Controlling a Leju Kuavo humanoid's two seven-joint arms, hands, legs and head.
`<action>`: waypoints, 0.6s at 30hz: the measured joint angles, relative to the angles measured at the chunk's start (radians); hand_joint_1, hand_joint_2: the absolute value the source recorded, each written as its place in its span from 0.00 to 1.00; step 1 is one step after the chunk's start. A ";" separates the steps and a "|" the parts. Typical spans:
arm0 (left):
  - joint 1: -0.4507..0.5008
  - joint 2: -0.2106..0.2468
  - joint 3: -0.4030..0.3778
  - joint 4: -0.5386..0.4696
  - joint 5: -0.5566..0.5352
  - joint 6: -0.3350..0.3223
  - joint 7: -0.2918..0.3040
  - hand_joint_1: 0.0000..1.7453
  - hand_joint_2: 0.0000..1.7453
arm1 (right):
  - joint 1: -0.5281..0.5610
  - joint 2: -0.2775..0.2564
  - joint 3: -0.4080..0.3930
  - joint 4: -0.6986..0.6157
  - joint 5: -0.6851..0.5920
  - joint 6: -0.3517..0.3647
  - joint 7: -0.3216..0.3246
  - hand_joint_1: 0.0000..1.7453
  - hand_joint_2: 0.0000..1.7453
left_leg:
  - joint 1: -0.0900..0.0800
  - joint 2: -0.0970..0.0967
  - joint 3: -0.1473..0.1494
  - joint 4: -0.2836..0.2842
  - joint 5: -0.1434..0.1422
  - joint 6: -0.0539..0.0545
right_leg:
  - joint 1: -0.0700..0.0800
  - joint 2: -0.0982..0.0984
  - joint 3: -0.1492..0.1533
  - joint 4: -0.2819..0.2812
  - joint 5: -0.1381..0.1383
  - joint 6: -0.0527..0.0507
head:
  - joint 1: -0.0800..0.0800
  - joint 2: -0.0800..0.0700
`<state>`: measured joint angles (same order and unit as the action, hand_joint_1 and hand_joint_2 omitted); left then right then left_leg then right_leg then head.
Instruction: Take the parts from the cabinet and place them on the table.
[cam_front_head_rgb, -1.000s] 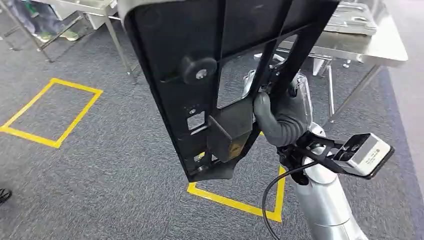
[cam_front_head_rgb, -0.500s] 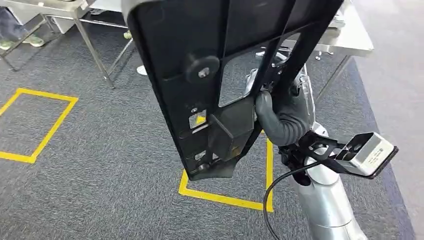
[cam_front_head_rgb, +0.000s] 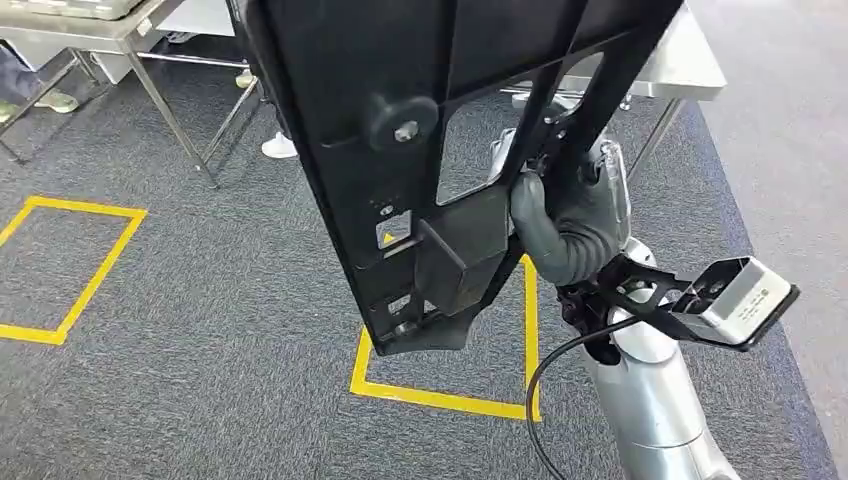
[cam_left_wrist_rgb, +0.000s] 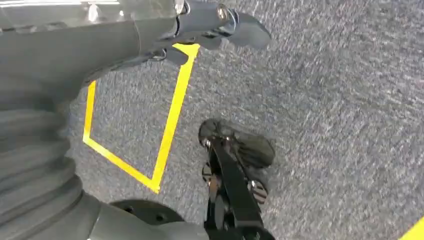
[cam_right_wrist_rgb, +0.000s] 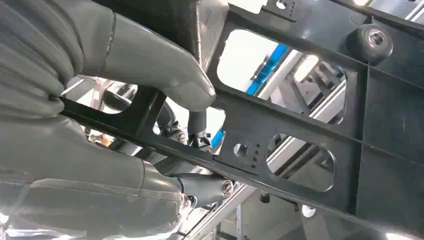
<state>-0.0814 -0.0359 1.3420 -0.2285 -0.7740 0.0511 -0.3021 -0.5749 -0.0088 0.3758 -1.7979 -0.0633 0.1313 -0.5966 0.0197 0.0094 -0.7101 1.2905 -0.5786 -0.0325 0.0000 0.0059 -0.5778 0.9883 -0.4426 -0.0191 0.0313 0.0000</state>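
One part is in my right hand (cam_front_head_rgb: 570, 235), fingers clamped round a rib of the black frame part (cam_front_head_rgb: 400, 150), held upright over grey carpet. My left hand (cam_left_wrist_rgb: 200, 20) hangs empty, fingers apart. Ahead stands the steel table (cam_front_head_rgb: 690, 70); setting down remains.

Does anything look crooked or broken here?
Nothing looks broken. The large black plastic frame panel hangs tilted in the right robot hand, above yellow floor tape.

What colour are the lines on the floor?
Yellow lines on grey carpet, clearest in the head view.
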 joint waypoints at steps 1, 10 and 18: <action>0.000 0.000 0.000 0.000 0.000 0.000 0.000 0.00 1.00 | 0.000 0.000 0.000 0.000 0.000 -0.001 -0.002 1.00 1.00 | 0.001 0.000 0.024 -0.059 0.043 0.000 | -0.001 0.003 0.001 0.005 -0.004 0.003 | 0.000 0.000; -0.001 0.003 0.000 0.000 -0.003 -0.005 -0.009 0.00 1.00 | 0.013 0.001 -0.001 -0.011 0.014 -0.005 -0.014 1.00 1.00 | 0.003 -0.006 0.115 -0.264 0.115 0.043 | -0.002 0.006 -0.022 0.066 -0.050 0.045 | 0.006 0.000; -0.002 0.004 0.000 0.000 -0.005 -0.009 -0.015 0.00 1.00 | 0.030 0.001 -0.005 -0.017 0.021 -0.005 -0.022 1.00 1.00 | 0.002 -0.005 0.136 -0.264 0.098 0.044 | -0.012 -0.001 -0.071 0.102 0.009 0.045 | 0.008 0.000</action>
<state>-0.0830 -0.0320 1.3417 -0.2285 -0.7786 0.0423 -0.3174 -0.5445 -0.0080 0.3704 -1.8151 -0.0423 0.1259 -0.6184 0.0214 0.0047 -0.5745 1.0269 -0.4804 0.0115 -0.0120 0.0050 -0.6489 1.0904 -0.4340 0.0260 0.0397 0.0000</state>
